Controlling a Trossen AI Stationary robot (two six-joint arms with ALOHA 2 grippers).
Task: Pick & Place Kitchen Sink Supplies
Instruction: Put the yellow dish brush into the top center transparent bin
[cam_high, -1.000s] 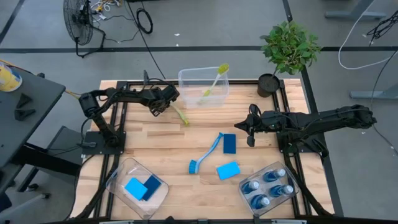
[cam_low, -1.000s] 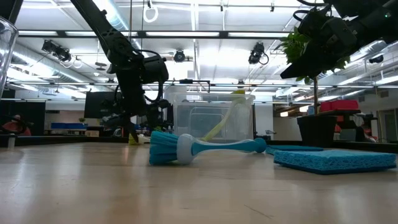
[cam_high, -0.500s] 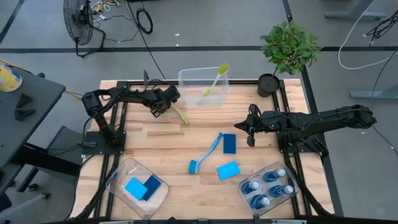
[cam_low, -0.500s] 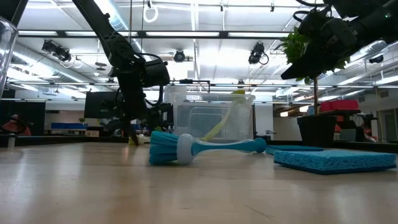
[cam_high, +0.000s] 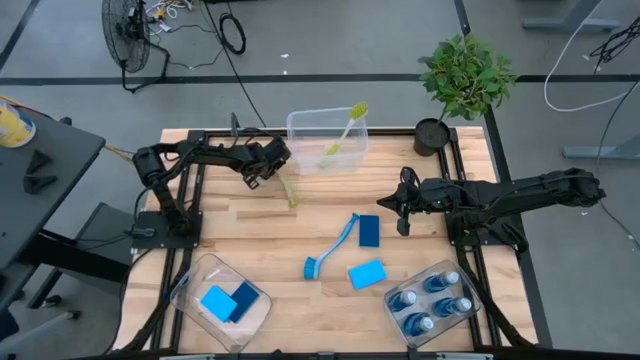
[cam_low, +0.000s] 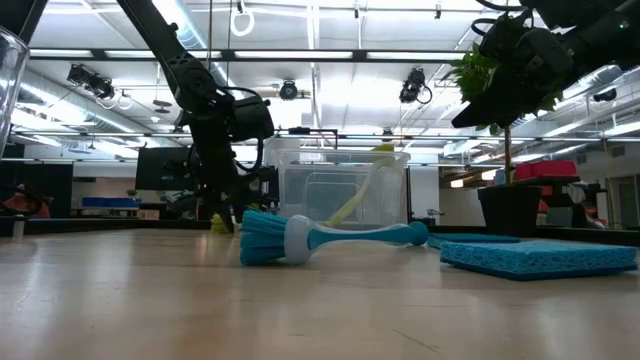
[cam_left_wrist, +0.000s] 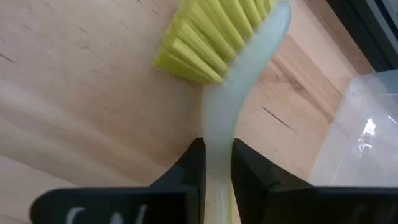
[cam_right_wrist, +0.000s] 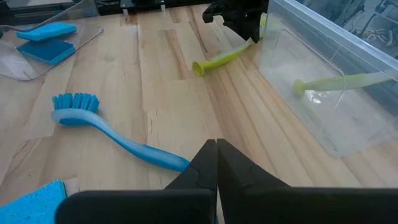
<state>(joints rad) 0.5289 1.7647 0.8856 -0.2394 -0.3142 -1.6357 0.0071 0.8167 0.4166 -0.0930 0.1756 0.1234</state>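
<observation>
Beside the clear bin (cam_high: 327, 142) at the far middle of the wooden surface (cam_high: 250, 240), the left pincer (cam_high: 272, 170) had its fingers (cam_left_wrist: 194, 165) pressed against both sides of the pale handle of a yellow-green dish brush (cam_left_wrist: 225, 59). In the left wrist view the yellow bristles stuck out to the left, and the brush head pointed away from the pincer, close to the bin's wall. A second yellow-green brush (cam_high: 345, 126) leaned inside that bin.

The right pincer (cam_high: 403, 205) was held above the surface on the right side, its fingers together and holding nothing.

The blue dish brush (cam_high: 332, 248) lay near the middle of the surface, with a dark blue sponge (cam_high: 369, 230) just beside its handle end and a light blue sponge (cam_high: 367, 273) near its bristle end. At the near right corner, a clear tray (cam_high: 408, 283) held four blue soap bottles (cam_high: 431, 302). At the near left, another clear tray (cam_high: 196, 275) held two sponges (cam_high: 229, 301), one light and one dark. A potted plant (cam_high: 462, 82) stood at the far right corner.
</observation>
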